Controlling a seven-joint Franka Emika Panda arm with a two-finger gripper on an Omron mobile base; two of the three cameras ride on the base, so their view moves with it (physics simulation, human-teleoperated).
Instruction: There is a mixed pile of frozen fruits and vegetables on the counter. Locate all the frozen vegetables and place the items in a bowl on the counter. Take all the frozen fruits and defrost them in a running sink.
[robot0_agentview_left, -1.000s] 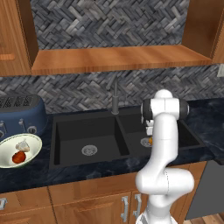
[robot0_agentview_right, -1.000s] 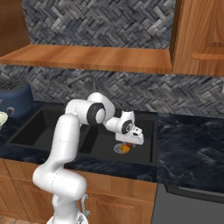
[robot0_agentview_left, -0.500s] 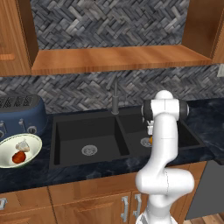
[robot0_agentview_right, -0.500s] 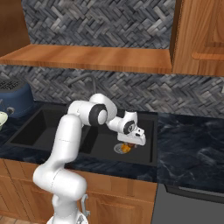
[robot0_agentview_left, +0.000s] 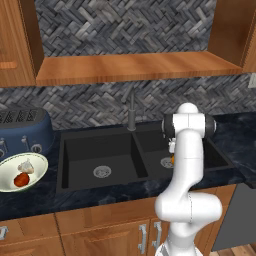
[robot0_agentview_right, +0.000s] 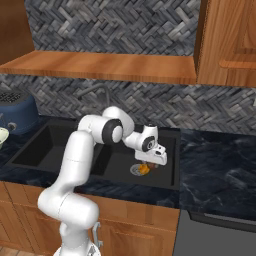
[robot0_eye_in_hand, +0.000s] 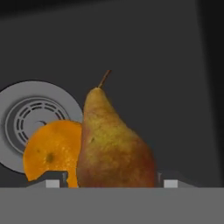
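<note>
A: What is blocking the right basin of the sink (robot0_agentview_left: 105, 150)?

B: A pear (robot0_eye_in_hand: 114, 144) is standing right in front of the claw (robot0_eye_in_hand: 109, 181), filling the gap between its tips, and an orange (robot0_eye_in_hand: 52, 153) is sitting against the pear's side, partly covering the drain (robot0_eye_in_hand: 33, 120).

A: Any free floor there?

B: The dark floor beyond and to the other side of the pear is lying bare.

A: And the left basin?

B: It is lying open down to its own drain. The faucet (robot0_agentview_left: 131, 110) is standing at the back, over the divider. The arm itself is leaning across the right basin's front edge.

A: The tabletop (robot0_agentview_right: 220, 165)?

B: To the right it is lying bare; on the left a bowl (robot0_agentview_left: 35, 175) and a toaster (robot0_agentview_left: 22, 132) are taking up room.
</note>
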